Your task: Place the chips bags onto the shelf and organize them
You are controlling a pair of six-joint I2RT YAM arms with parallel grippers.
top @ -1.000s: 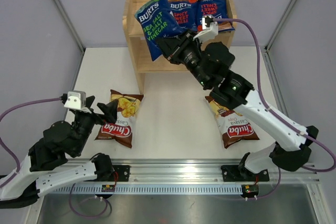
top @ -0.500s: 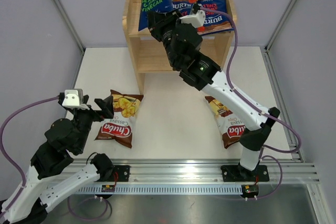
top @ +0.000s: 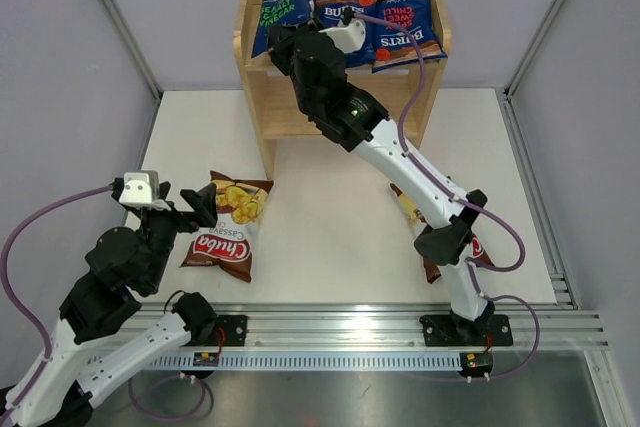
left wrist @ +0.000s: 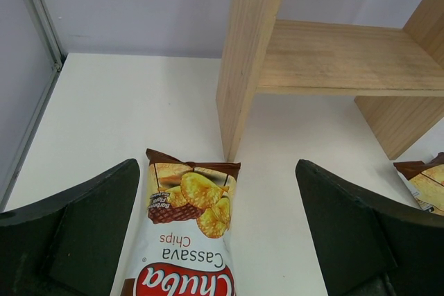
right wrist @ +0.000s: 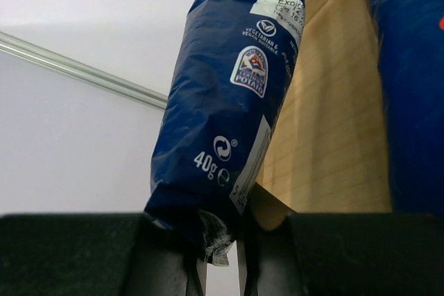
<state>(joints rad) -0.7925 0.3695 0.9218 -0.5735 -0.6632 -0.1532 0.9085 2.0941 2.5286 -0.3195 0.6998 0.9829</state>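
Observation:
My right gripper (top: 283,42) is shut on the bottom seam of the dark blue sea-salt Burts bag (top: 283,9), holding it over the left end of the wooden shelf's (top: 258,97) top tier; the bag's back (right wrist: 229,95) fills the right wrist view above the gripper (right wrist: 222,258). Two red-label Burts bags (top: 345,13) (top: 405,27) lie on the top tier beside it. One Chuba bag (top: 228,225) lies on the table just ahead of my open, empty left gripper (top: 198,209), and shows between its fingers (left wrist: 184,233). The other Chuba bag (top: 450,242) lies partly under the right arm.
The shelf's lower tier (left wrist: 340,60) and its left upright (left wrist: 243,67) stand just beyond the left Chuba bag. Grey enclosure walls and metal frame posts (top: 120,22) border the white table (top: 330,227). The right arm stretches across the table's middle.
My right arm has swung the sea-salt bag up and leftward over the shelf's top tier, stretching further out. The left arm has shifted slightly.

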